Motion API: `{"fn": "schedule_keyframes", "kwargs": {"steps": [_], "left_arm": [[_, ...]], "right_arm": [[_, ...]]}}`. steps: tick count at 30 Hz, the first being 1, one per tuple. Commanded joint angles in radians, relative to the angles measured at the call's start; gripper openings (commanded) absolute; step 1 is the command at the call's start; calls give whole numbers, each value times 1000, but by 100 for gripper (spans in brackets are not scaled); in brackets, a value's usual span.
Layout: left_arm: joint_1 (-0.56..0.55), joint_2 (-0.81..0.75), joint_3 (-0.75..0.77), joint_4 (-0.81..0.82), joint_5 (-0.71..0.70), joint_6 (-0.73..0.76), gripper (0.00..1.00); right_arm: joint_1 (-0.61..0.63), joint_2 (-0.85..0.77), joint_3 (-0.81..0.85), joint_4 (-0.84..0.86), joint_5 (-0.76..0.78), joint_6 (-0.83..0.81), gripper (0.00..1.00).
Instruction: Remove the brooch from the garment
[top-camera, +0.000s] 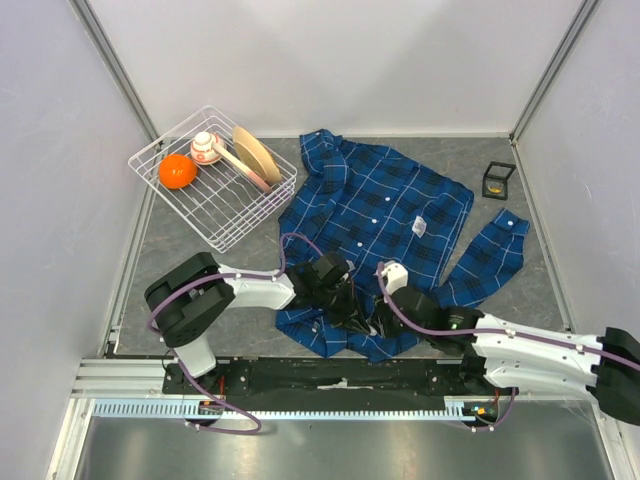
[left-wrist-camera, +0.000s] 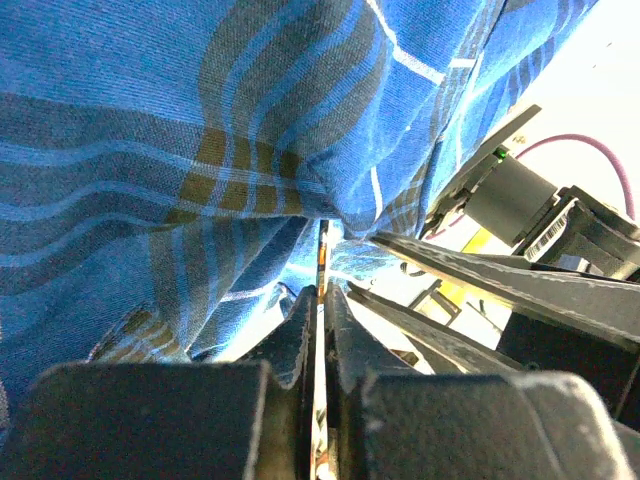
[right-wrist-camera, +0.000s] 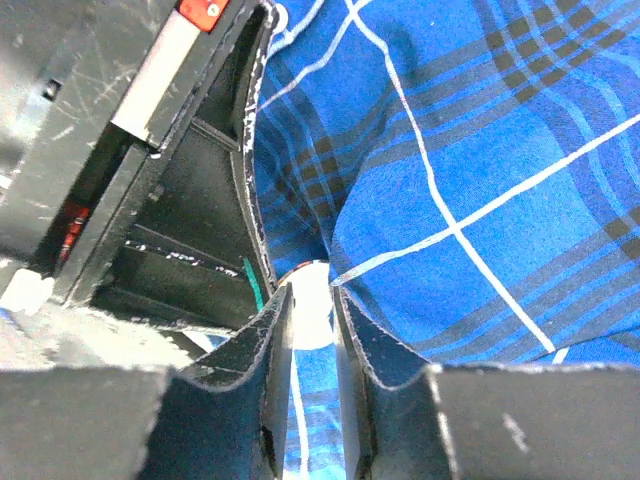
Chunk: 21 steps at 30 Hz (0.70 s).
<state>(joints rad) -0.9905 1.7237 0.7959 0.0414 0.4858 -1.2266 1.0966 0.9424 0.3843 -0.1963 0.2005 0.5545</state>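
Jaws of the left gripper (left-wrist-camera: 320, 295) look clenched on a thin metal piece by the garment (top-camera: 375, 205), spread mid-frame on the worktop (top-camera: 545, 250). Jaws of the right gripper (right-wrist-camera: 308, 285) stand slightly parted about a small pale piece (right-wrist-camera: 312, 318); whether it is brooch or button cannot be told. Unpinning seems in hand, and next calls for a steady pull away from the cloth. Upper left, a wire basket (top-camera: 215, 225) holds tan plates (top-camera: 256, 155), an orange (top-camera: 177, 171) and a small pot (top-camera: 206, 148); upper right, a black tray (top-camera: 500, 167) holds something yellowish.

Left tool (left-wrist-camera: 320, 300) pinched shut, right tool (right-wrist-camera: 312, 290) slightly parted
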Motion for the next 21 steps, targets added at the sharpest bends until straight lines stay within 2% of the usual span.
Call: {"fn": "schedule_keyframes", "kwargs": {"steps": [1,10,12,15,16,21], "left_arm": [[-4,-56,-26,37,-53,13,2],[-2,-70,-14,-6,-81,19,2],[-5,-79,-12,-35,-110,25,2],[-14,-96,49,-165,-198,76,2],[-17,-89,75,-276,-219,119,2],[-48,-56,199,-469,-288,222,2]], "right_arm": [[-18,-99,-24,23,8,146,31],[-18,-48,4,-49,50,137,28],[-18,-77,2,-52,74,150,32],[-18,-103,1,-64,102,183,37],[-18,-105,2,-71,141,199,38],[-23,-112,-16,-127,269,407,43]]}}
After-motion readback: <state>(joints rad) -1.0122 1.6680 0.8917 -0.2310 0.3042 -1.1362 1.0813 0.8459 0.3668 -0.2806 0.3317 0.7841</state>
